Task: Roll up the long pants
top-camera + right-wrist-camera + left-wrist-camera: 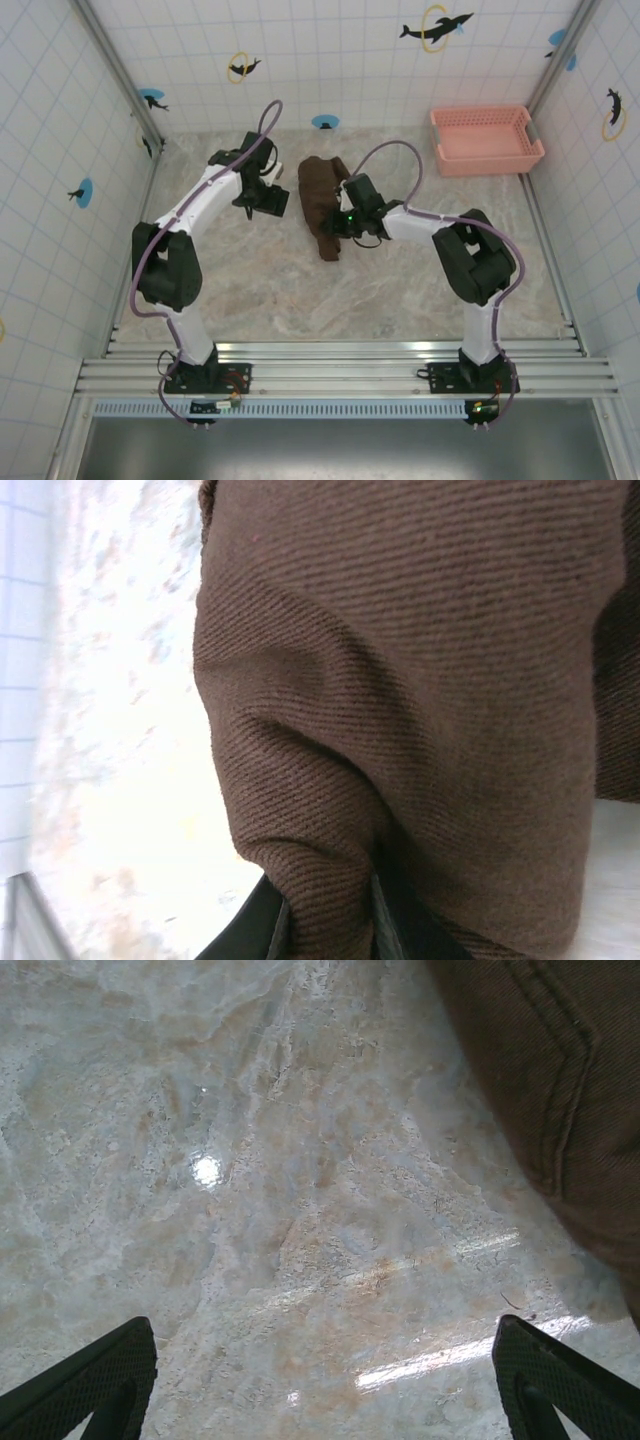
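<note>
The long pants (318, 192) lie bunched into a narrow dark brown heap in the middle of the table. My right gripper (338, 222) is at the heap's right side, shut on a fold of the cloth. In the right wrist view the brown twill (420, 660) is pinched between the two black fingers (250, 930), with the gripper (325, 925) low in the frame. My left gripper (272, 200) hovers just left of the pants. It is open (325, 1390) over bare table, nothing between its pads (90, 1380), and a seamed edge of the pants (540, 1070) lies at the upper right.
A pink mesh basket (487, 138) stands at the back right corner. Tiled walls enclose the marble table (300, 300) on three sides. The aluminium rail (340, 365) with both arm bases runs along the near edge.
</note>
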Available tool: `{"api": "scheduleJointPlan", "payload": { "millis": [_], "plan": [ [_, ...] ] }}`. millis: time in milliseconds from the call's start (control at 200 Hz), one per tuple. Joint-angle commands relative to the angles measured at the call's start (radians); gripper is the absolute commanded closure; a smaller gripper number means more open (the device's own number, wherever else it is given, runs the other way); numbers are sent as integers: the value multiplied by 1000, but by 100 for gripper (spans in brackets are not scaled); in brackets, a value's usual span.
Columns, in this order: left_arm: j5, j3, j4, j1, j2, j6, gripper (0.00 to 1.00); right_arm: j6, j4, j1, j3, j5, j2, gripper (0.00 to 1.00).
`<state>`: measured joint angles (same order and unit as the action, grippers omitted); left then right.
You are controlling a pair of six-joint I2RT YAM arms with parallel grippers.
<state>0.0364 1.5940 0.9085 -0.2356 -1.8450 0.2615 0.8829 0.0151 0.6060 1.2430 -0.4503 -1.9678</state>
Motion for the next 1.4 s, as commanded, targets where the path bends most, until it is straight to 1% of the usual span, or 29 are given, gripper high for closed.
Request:
{"api": "scheduleJointPlan", "payload": {
  "millis": [0, 235, 470, 590, 675, 750, 805, 835, 851, 896, 936, 1001, 1021, 1056, 1136, 1191, 1236, 1311, 1391],
  "plan": [
    [1, -12, -4, 2, 34, -19, 11, 121, -57, 15, -8, -193, -24, 97],
    [64, 31, -42, 0, -19, 6, 10, 155, -113, 36, -59, -257, -23, 97],
    [66, 99, -69, -20, -143, 34, 9, 180, -167, 81, -81, -299, -39, 97],
    [33, 139, -75, -41, -223, 37, 9, 187, -191, 99, -82, -337, -53, 97],
    [-32, 146, -81, -59, -269, 43, 10, 186, -191, 104, -89, -348, -50, 96],
    [-53, 164, -56, -65, -316, 51, 10, 174, -186, 106, -91, -367, -40, 93],
    [-56, 166, -51, -66, -342, 55, 10, 121, -118, 105, -84, -360, -21, 84],
    [-54, 163, -50, -67, -352, 56, 10, 55, -46, 104, -70, -346, -5, 79],
    [-53, 162, -49, -65, -357, 56, 10, 16, 3, 104, -60, -331, 6, 78],
    [-50, 160, -43, -69, -368, 56, 11, -108, 179, 106, -17, -258, 39, 66],
    [-47, 155, -42, -69, -372, 56, 11, -233, 304, 114, 21, -186, 70, 58],
    [-45, 143, -45, -68, -372, 54, 11, -396, 481, 138, 87, -85, 123, 50],
    [-47, 142, -44, -68, -372, 52, 11, -434, 526, 150, 107, -25, 136, 47],
    [-51, 142, -38, -69, -372, 49, 11, -493, 592, 176, 137, 77, 169, 39],
    [-56, 148, -27, -69, -372, 45, 11, -579, 675, 255, 185, 317, 225, 25],
    [-58, 149, -23, -70, -369, 43, 10, -607, 709, 318, 213, 456, 244, 20],
    [-54, 154, -19, -70, -368, 43, 10, -618, 721, 369, 235, 537, 242, 15],
    [-45, 162, -11, -69, -370, 45, 11, -614, 734, 447, 271, 663, 211, 14],
    [-39, 170, -8, -68, -373, 48, 10, -602, 764, 512, 326, 785, 142, 14]
  ]
}}
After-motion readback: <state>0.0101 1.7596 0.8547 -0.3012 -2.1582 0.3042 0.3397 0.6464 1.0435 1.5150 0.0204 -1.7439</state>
